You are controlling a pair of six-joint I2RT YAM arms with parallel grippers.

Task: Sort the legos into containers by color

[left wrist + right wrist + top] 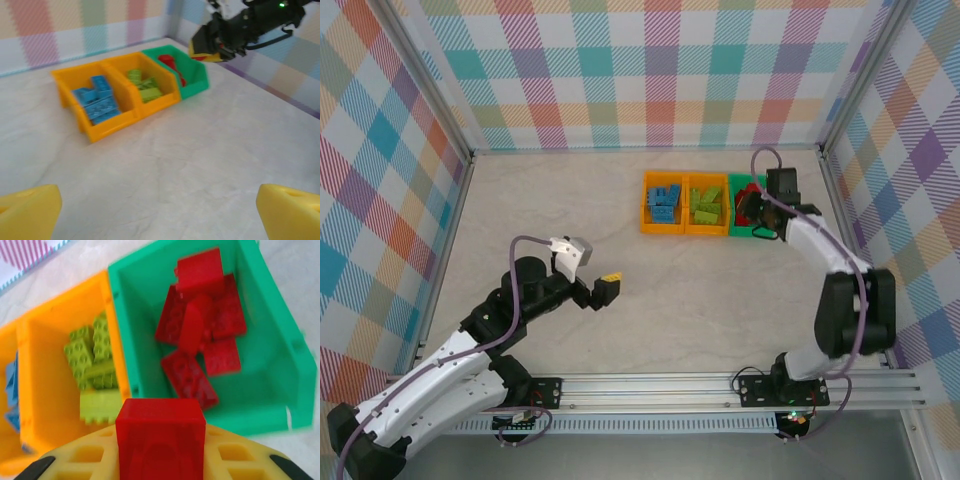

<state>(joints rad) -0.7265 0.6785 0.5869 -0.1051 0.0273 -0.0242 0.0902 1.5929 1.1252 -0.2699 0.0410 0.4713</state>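
Hovering over the green bin (272,365), the right tool (753,212) is clenched on one red brick (160,432) (light, stiff and smooth, best held on its flat sides). Other red bricks (200,315) lie inside; the walls are near, so a straight drop seems safest. The left tool (608,288) stands released over bare worktop (700,290), well apart.

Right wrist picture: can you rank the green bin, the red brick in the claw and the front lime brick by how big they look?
1. green bin
2. held red brick, though it is nearest the camera, so its size is exaggerated
3. front lime brick
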